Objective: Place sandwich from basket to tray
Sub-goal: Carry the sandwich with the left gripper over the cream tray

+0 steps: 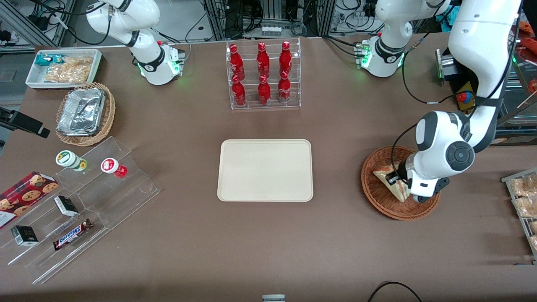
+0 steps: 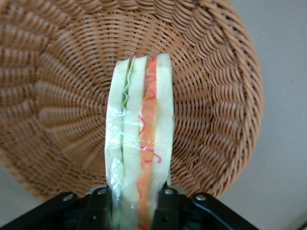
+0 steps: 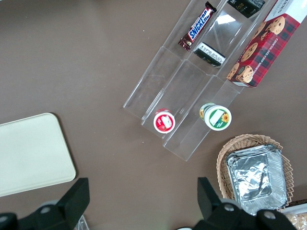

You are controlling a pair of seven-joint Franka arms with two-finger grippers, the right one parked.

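The sandwich (image 1: 394,184) is a pale triangular wedge with a red-orange filling stripe, in the round reddish-brown wicker basket (image 1: 377,197) toward the working arm's end of the table. My left gripper (image 1: 398,181) is down in the basket, shut on the sandwich. In the left wrist view the sandwich (image 2: 140,139) stands on edge between my black fingers (image 2: 165,206), which press both of its faces, with the basket (image 2: 216,105) under it. The cream-beige tray (image 1: 265,170) lies flat in the middle of the table, with nothing on it.
A clear rack of red bottles (image 1: 263,75) stands farther from the front camera than the tray. A tan basket with foil containers (image 1: 86,113), a white snack bin (image 1: 63,67) and a clear stepped stand of snacks (image 1: 84,201) lie toward the parked arm's end.
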